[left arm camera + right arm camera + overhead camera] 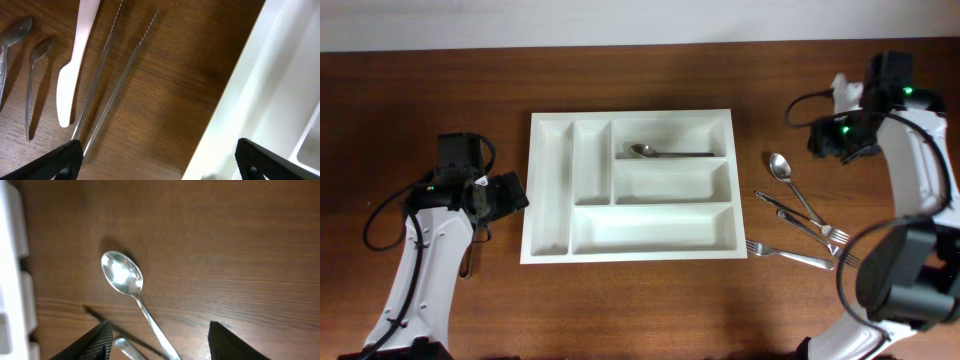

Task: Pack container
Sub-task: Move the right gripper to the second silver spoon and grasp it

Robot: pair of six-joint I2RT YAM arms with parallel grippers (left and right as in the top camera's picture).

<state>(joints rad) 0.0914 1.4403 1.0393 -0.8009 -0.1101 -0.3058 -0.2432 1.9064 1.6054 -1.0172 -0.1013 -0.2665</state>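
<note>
Risk: spoon [121, 273] lay flat among other cutlery [800, 235]. A shallow pinch by the right gripper [157, 342], jaws spread and empty, could have skidded it or snagged neighbours.
Container [655, 228]: frame centre, left of that gripper, well apart.
Left gripper [157, 160]: spread, empty, just beside the container's left rim.

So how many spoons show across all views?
4 spoons: one in the container's top wide compartment, one right of it, two beside the white knife in the left wrist view; more may be hidden.
</note>
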